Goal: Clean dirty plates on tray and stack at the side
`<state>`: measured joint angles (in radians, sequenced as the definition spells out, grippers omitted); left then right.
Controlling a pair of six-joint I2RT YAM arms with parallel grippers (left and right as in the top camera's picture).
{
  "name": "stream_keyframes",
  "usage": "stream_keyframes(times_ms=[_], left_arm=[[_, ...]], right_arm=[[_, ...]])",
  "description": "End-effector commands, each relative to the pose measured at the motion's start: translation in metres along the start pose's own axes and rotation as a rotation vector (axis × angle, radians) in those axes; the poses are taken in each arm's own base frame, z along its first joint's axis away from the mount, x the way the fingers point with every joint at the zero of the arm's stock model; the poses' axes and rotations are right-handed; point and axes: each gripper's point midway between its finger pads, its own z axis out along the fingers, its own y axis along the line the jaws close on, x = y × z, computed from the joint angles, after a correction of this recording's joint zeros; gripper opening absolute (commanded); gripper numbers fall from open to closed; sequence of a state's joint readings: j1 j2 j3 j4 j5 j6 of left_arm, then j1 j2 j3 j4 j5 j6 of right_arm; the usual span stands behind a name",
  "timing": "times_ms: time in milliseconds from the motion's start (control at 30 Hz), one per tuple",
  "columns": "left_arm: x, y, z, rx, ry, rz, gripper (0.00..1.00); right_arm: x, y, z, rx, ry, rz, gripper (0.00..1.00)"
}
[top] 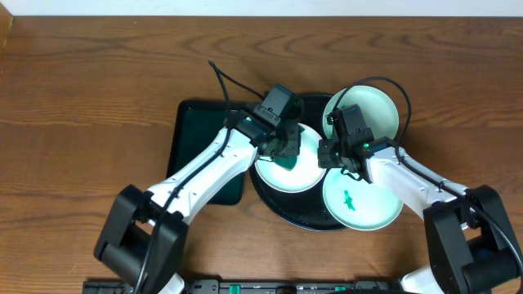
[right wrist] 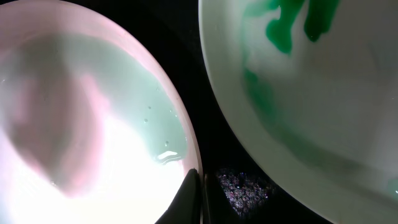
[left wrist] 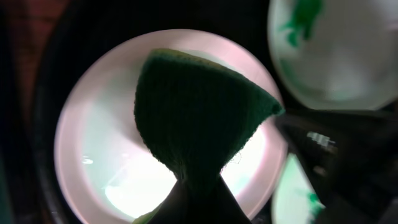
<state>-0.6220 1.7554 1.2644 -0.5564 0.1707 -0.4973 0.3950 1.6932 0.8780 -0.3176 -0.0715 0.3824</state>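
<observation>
The left gripper (top: pixel 284 153) pinches a green sponge (left wrist: pixel 205 118) above the plate (left wrist: pixel 87 155). The right gripper (right wrist: pixel 196 196) is closed on that plate's rim, a smeared plate (right wrist: pixel 323 93) on its other side.

Overhead fixed high above table (top: pixel 82 73), facing straight down, wide enough for both arms and whole tray (top: pixel 313 106), left wrist low over middle plate (left wrist: pixel 93 155), half blocked by sponge (left wrist: pixel 199 112), right wrist nearer still, mostly sharp, aimed down between two plates, both wrist views sharing middle plate and smeared plate (left wrist: pixel 336 56).
</observation>
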Motion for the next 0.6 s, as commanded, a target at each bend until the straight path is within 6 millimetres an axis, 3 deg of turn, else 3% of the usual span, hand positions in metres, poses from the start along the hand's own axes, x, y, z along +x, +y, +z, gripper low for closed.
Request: stream_keyframes(times_ms=[0,300,567], left_arm=[[-0.003,0.020,0.013,-0.097,-0.010,-0.002,0.08],[0.001,0.057,0.035,-0.279,-0.005,-0.005,0.07],[0.015,0.064,0.044,-0.306,0.036,-0.045,0.07]], right_arm=[[-0.006,0.011,-0.004,-0.029,-0.015,-0.019,0.01],[-0.005,0.010,-0.004,-0.027,-0.012,-0.027,0.01],[-0.005,0.010,-0.004,-0.027,-0.012,-0.027,0.01]])
